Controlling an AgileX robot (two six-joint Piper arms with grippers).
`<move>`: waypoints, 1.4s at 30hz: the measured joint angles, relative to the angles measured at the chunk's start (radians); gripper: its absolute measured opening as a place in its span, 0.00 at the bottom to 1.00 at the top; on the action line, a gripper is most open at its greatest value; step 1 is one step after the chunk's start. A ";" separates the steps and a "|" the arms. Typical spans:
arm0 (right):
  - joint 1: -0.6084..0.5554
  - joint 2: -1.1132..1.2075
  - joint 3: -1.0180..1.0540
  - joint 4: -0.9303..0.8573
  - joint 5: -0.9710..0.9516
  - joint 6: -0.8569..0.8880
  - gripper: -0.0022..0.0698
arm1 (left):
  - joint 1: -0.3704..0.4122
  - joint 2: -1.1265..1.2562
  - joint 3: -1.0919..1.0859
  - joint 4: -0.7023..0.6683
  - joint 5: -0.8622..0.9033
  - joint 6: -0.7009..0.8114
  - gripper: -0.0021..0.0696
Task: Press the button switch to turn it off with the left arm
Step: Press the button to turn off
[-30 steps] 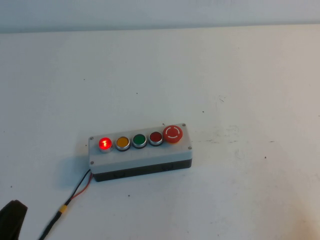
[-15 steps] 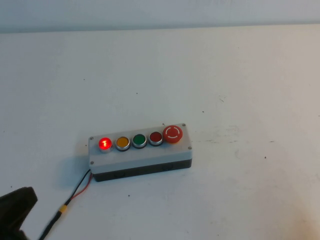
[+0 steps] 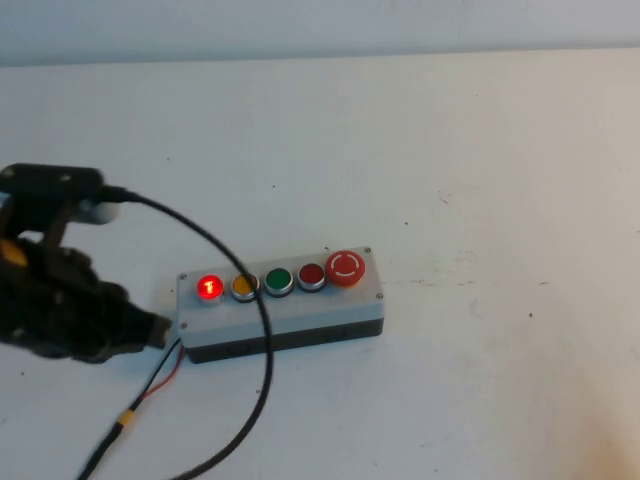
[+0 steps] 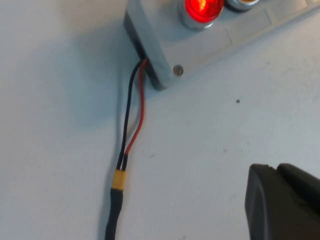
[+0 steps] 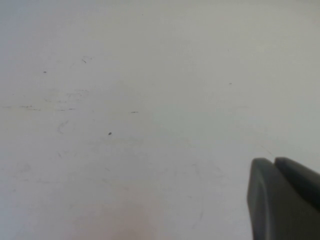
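On box [image 3: 280,305]: five buttons, button switch [image 3: 210,288] lit; left gripper [image 3: 150,330] beside; right gripper [image 5: 282,200] apart.

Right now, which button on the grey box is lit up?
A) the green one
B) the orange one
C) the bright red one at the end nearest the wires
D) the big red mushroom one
C: the button switch glows bright red at the box's wire end, while the left gripper sits beside the box, not touching it.

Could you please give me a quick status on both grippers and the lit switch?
Left gripper raised beside grey button box, left of it, not touching. Right gripper over bare table. Small round bright-red button switch glowing, unpressed. Nothing blocking.
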 joint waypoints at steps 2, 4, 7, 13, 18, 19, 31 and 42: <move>0.000 0.000 0.000 0.000 0.000 0.000 0.01 | -0.032 0.098 -0.065 0.007 0.005 0.009 0.03; 0.000 0.000 0.000 0.000 0.000 0.000 0.01 | -0.067 0.190 -0.132 0.016 0.018 0.013 0.03; 0.000 0.000 0.000 0.000 0.000 0.000 0.01 | -0.092 0.309 -0.241 0.032 0.063 0.018 0.03; 0.000 0.000 0.000 0.000 0.000 0.000 0.01 | -0.097 0.435 -0.388 0.064 0.130 0.020 0.03; 0.000 0.000 0.000 0.000 0.000 0.000 0.01 | -0.097 0.505 -0.439 0.082 0.139 0.020 0.03; 0.000 0.000 0.000 0.000 0.000 0.000 0.01 | -0.097 0.522 -0.446 0.084 0.139 0.020 0.03; 0.000 0.000 0.000 0.000 0.000 0.000 0.01 | -0.097 0.588 -0.453 0.123 0.098 0.018 0.03; 0.000 0.000 0.000 0.000 0.000 0.000 0.01 | -0.094 0.614 -0.462 0.128 0.073 0.016 0.03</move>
